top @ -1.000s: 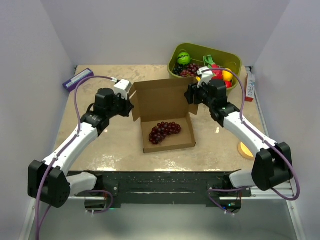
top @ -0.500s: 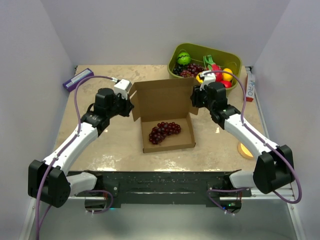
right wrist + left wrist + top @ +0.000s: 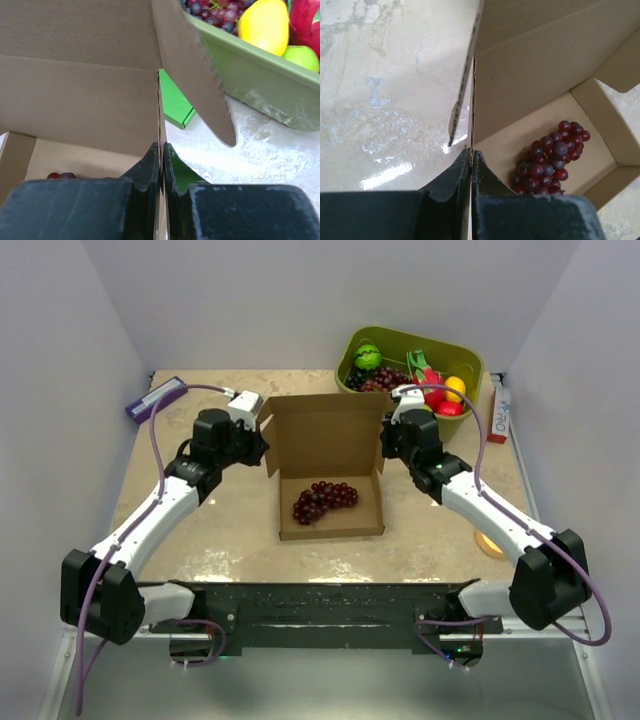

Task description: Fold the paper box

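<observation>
The paper box (image 3: 325,435) sits open at mid-frame on the desk (image 3: 200,540), its lid raised and grapes (image 3: 325,502) inside. Bare desk lies to its left and below. A green bin (image 3: 465,365) stands near its upper right corner. The left arm (image 3: 160,510) and right arm (image 3: 490,505) reach in from the lower corners. The left jaws and right jaws each pinch narrowly on a side wall's edge.

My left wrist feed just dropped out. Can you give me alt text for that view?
The left gripper is shut on a thin upright edge of the open paper box. Dark red grapes lie inside the box to its right; glossy beige table lies to its left.
</observation>
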You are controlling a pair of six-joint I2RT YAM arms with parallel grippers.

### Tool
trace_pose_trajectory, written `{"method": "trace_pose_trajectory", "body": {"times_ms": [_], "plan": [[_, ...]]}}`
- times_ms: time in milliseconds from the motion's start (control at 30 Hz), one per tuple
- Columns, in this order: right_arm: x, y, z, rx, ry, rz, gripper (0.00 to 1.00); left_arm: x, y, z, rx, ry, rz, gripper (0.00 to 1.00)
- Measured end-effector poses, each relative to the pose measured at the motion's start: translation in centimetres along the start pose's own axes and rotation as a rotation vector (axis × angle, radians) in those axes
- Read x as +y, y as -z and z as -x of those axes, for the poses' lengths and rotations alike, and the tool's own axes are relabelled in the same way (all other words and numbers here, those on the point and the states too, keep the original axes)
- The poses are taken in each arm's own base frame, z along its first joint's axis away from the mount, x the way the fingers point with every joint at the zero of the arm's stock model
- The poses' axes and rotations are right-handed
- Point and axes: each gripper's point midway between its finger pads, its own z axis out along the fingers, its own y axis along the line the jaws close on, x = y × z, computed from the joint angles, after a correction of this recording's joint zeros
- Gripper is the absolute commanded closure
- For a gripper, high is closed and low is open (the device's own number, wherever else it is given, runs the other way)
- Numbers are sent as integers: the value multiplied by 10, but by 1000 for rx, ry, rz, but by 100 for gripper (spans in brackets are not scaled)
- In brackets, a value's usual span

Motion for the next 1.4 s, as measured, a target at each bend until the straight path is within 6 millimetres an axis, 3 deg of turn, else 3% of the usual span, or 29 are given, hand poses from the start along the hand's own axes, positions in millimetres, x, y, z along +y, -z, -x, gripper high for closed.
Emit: {"method": "trace_pose_trajectory", "body": {"times_ms": [233, 433, 500, 667, 833, 1067, 1400], "plan": [[0, -13, 25, -57, -34, -96, 97, 12, -26, 24, -45, 12, 47, 100], [5, -12, 41, -146, -96, -156, 98, 14, -37, 42, -149, 40, 53, 100], [9, -11, 45, -176, -115, -172, 98, 16, -40, 40, -179, 56, 58, 100], [16, -15, 23, -180, -128, -235, 98, 19, -47, 15, -183, 102, 72, 100], [16, -15, 6, -189, -158, -282, 98, 12, -48, 13, -224, 107, 81, 100], [14, -12, -3, -223, -219, -315, 97, 1, -50, 9, -252, 95, 112, 100], [17, 2, -20, -229, -267, -300, 90, -6, -37, -21, -273, 107, 119, 100]]}}
